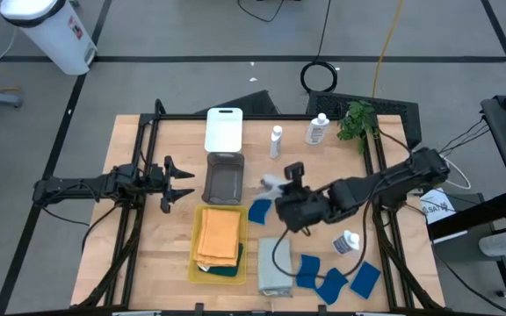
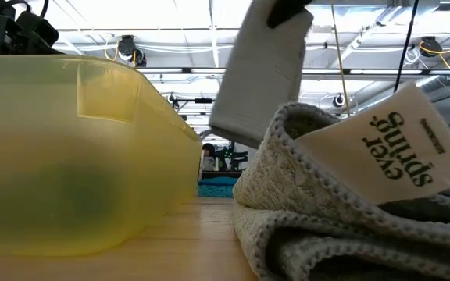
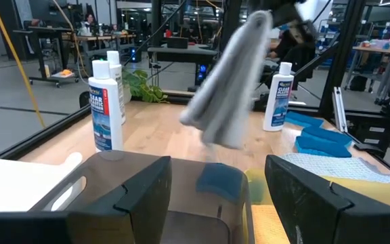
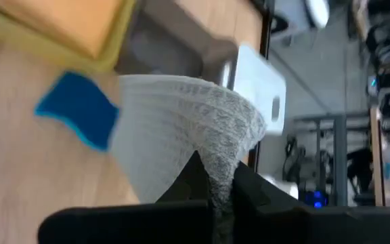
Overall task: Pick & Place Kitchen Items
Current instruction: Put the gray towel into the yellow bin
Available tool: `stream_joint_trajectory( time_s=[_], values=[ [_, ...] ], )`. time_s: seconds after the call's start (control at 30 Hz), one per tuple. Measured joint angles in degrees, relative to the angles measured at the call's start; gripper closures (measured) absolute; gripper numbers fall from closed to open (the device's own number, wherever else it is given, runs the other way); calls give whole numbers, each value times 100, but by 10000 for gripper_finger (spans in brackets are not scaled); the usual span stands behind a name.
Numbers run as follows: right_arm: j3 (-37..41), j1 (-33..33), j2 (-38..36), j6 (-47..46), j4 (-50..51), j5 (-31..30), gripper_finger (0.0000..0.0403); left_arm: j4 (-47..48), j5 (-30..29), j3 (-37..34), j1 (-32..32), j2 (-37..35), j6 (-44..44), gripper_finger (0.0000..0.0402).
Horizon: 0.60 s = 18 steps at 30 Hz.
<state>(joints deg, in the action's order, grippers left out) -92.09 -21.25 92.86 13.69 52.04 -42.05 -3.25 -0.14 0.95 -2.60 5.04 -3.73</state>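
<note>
- My right gripper (image 4: 215, 186) is pinched shut on a pale grey cloth (image 1: 273, 183). The cloth hangs in the air near the middle of the table (image 1: 148, 272).
- In the high view the cloth floats just at 3 o'clock of the grey tray (image 1: 224, 177) and at 12 o'clock of one blue sponge (image 1: 259, 211).
- My left gripper (image 1: 181, 183) waits at 9 o'clock of the grey tray. Its fingers are partly open and hold nothing.
- I think the job is partly done. An orange cloth (image 1: 219, 234) lies in the yellow tray (image 1: 195, 254), with a dark teal cloth (image 1: 227, 272) peeking out under it.
- Another pale grey cloth (image 1: 274, 268) lies folded on the table at 3 o'clock of the yellow tray. It is not put away yet.
- Three more blue sponges (image 1: 332, 279) sit loose at about 5 o'clock on the table.
- One white bottle (image 1: 347, 242) stands upright near them. Two white bottles (image 1: 316, 131) stand up at 12 o'clock, next to the white tray (image 1: 224, 129).
- So sponges, bottles and one cloth are still left, I think.
- A green plant (image 1: 356, 119) stands at 1 o'clock, well out of the way.
- Two of the standing bottles are close to the trays, so I must swing the cloth with care.
</note>
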Motion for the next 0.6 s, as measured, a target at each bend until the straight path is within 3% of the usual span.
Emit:
stream_joint_trajectory(
  time_s=[0.43, 0.6],
  values=[
    [0, -289, 64, 1015, -2239, 53, 403, 7, 2, 0, 1, 0, 22, 158],
    [0, -237, 64, 804, -2645, 1073, 403, 4, 2, 0, 0, 0, 24, 158]
  ],
)
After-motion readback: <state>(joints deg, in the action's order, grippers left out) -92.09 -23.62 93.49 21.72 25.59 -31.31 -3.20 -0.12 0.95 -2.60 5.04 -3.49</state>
